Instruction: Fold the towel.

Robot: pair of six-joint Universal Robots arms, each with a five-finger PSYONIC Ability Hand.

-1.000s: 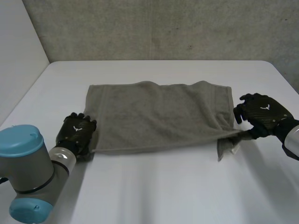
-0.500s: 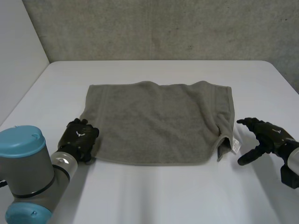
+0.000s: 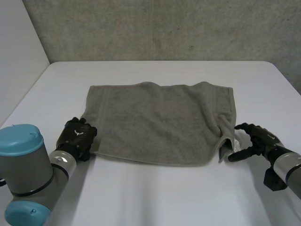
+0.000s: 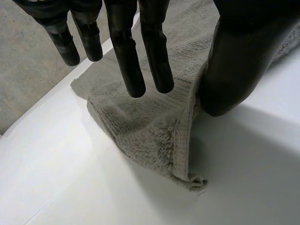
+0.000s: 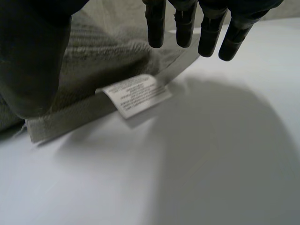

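Note:
A grey towel (image 3: 160,117) lies spread flat on the white table (image 3: 155,197). My left hand (image 3: 77,134) is at its near-left corner. In the left wrist view its fingers (image 4: 126,61) hang straight over the towel's corner (image 4: 154,136) and the thumb rests against the hem, with nothing pinched. My right hand (image 3: 258,139) is at the near-right corner, which is turned over and shows a white label (image 5: 136,93). Its fingers (image 5: 206,28) are straight above the table, and the thumb (image 5: 33,61) sits over the towel's hem (image 5: 70,117). It grips no cloth.
A grey wall (image 3: 160,28) runs behind the table's far edge. Bare table lies in front of the towel between the arms. The left arm's blue-capped joint (image 3: 21,141) stands at the near left.
My right hand let go of the near-right corner, which dropped to the table, drew back, then came close to it again. My left hand's fingers have lowered over the near-left corner.

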